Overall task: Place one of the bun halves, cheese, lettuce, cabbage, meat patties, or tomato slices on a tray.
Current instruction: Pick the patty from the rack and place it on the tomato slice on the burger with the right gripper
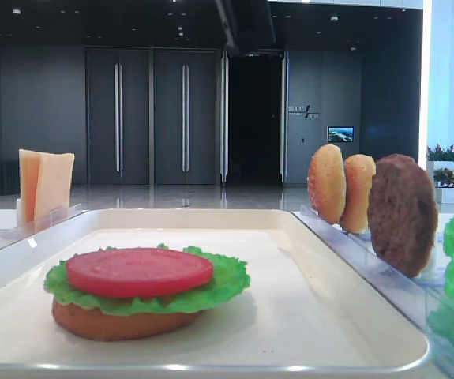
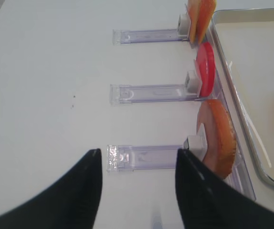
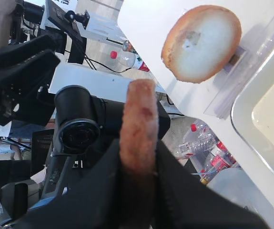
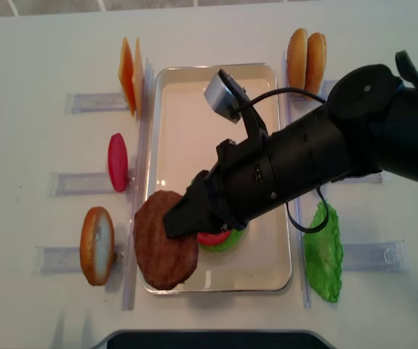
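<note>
Right hand (image 4: pixel 183 218) grips a meat patty (image 4: pixel 163 250) over the tray's (image 4: pixel 267 280) corner.

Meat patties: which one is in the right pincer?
The meat patty over the tray's near-left corner, clamped in the right pincer; the other stands upright in a rack.

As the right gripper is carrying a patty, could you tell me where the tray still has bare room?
The tray is bare across its far half, between the cheese slices and the two buns. The near end is crowded: the tomato-and-lettuce stack sits there, with the right gripper and its meat patty above.
</note>
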You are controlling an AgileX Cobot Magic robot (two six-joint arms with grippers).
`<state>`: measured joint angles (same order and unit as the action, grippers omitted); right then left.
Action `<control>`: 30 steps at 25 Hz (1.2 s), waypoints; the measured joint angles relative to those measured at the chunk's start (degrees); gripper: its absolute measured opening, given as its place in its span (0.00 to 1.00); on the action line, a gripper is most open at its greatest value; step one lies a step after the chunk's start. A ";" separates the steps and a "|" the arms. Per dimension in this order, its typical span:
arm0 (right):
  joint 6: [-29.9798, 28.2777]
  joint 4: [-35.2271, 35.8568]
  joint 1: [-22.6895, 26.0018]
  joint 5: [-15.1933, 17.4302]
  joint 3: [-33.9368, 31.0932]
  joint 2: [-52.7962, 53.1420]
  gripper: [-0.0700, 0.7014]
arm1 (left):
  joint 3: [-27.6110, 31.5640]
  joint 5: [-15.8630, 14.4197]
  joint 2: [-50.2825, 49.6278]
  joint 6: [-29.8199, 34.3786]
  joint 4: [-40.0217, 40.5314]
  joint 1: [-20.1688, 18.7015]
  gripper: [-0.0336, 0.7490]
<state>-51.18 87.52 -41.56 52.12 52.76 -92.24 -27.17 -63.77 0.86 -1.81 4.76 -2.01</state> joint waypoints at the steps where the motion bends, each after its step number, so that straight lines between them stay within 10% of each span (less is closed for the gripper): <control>1: -1.18 1.15 0.00 0.38 -0.29 -1.23 0.27 | 0.00 0.00 0.00 0.00 0.00 0.00 0.53; 14: -12.85 11.80 6.92 6.11 -0.41 -13.51 0.27 | 0.00 0.00 0.00 0.00 0.00 0.00 0.53; 30: -13.37 5.46 8.02 -4.40 -0.41 -14.10 0.27 | 0.00 0.00 0.00 0.00 0.00 0.00 0.50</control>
<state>-64.54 92.98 -33.54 47.72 52.35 -106.34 -27.17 -63.77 0.86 -1.81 4.76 -2.01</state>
